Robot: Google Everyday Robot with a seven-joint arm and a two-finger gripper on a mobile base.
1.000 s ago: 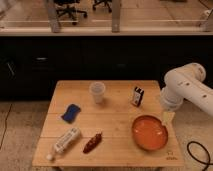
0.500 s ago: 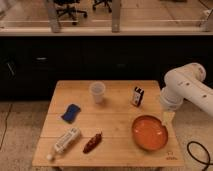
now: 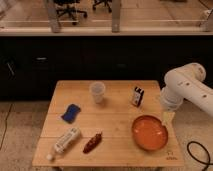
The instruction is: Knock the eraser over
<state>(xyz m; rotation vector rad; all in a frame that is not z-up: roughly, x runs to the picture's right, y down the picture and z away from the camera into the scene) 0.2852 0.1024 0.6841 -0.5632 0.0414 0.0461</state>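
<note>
The eraser (image 3: 138,96) stood upright on its end, right of centre in the frame, in the far right part of the wooden table (image 3: 117,121), its white face turned toward the camera. It had not been tipped, so the task was in its opening step: the approach. Nothing touched it. The clear cup (image 3: 98,92) stood to its left, well apart, and the orange bowl (image 3: 149,133) lay below it in the frame, near the table's front right corner. Further left lay the flat blue pad (image 3: 71,112), and along the lower left a white tube (image 3: 65,141) and a small reddish-brown item (image 3: 92,143) that could not be identified.

The gripper (image 3: 168,118) hung at the right edge of the table, just above the bowl's right rim, below and to the right of the eraser and apart from it. Its claw was spread, with nothing between the fingers. The white arm (image 3: 186,89) curved in from the right border of the frame.

Judging from this layout, the next move called for carrying the gripper up and leftward in the frame toward the eraser, clear of the bowl's rim, then pushing sideways against the block's upper part so that it toppled rather than slid. A low push would probably only shove it across the wood.
</note>
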